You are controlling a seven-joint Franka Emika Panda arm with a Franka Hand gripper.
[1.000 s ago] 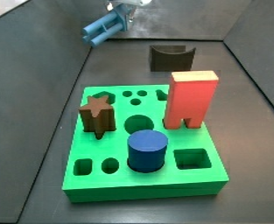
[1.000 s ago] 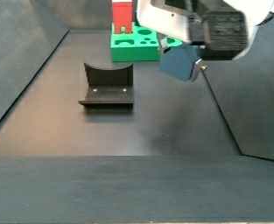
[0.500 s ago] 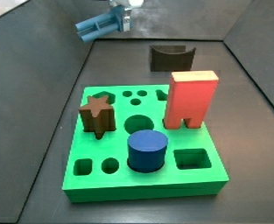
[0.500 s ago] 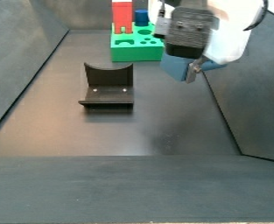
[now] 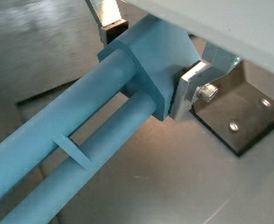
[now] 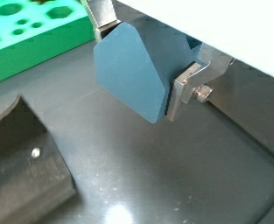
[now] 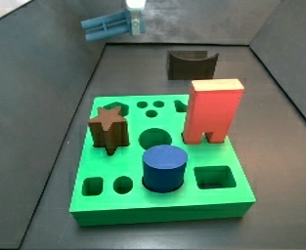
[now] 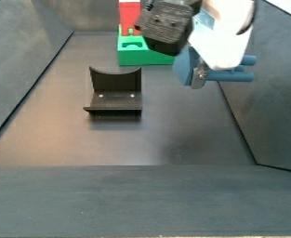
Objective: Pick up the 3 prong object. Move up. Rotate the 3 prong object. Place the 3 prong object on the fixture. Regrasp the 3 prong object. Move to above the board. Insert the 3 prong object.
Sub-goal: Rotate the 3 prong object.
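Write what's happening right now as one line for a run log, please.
hand: shut on 3 prong object | height: raised above the floor | fixture: empty | board: 3 prong object not inserted

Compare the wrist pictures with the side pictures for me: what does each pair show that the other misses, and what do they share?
Only the wrist views show the grip up close: silver fingers clamp the 3 prong object at its thick end, with the prongs running away from them. Only the side views show the whole layout: the red block, brown star peg and dark blue cylinder standing in the board, and the gripper raised above the floor. Both pairs show the held piece, the board and the fixture.
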